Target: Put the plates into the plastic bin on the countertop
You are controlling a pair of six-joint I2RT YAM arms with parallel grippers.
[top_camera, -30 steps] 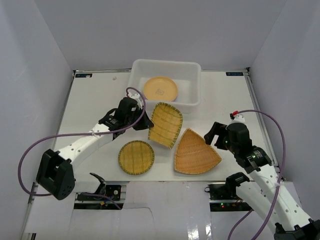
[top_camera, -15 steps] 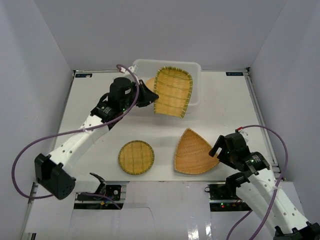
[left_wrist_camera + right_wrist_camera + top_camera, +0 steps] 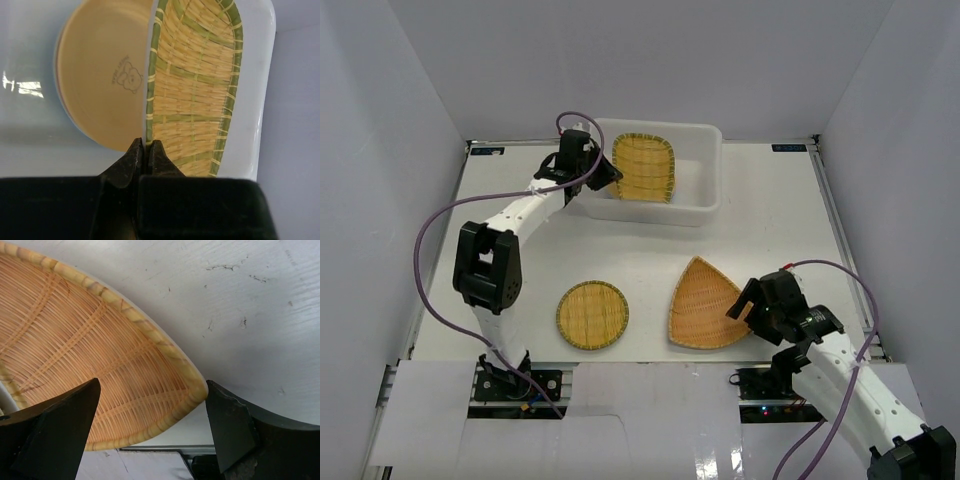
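Top external view: the left gripper [image 3: 603, 172] reaches over the left end of the plastic bin [image 3: 650, 213] at the far side of the countertop [image 3: 770, 220], and the rectangular bamboo tray [image 3: 644, 167] lies within the bin's outline. From the left wrist camera, the jaws are clenched on that tray's green-bound rim, and the tray hangs tilted above a yellow-orange plate [image 3: 100, 85] with a small bear mark that sits on the bin floor; whether the tray touches the plate I cannot tell. The right gripper [image 3: 745, 305] is low at the near right, its jaws spread wide to either side of a rounded corner of the fan-shaped bamboo tray [image 3: 705, 305], which lies flat on the countertop. The round bamboo tray [image 3: 592, 314] lies well to its left, apart from both grippers.
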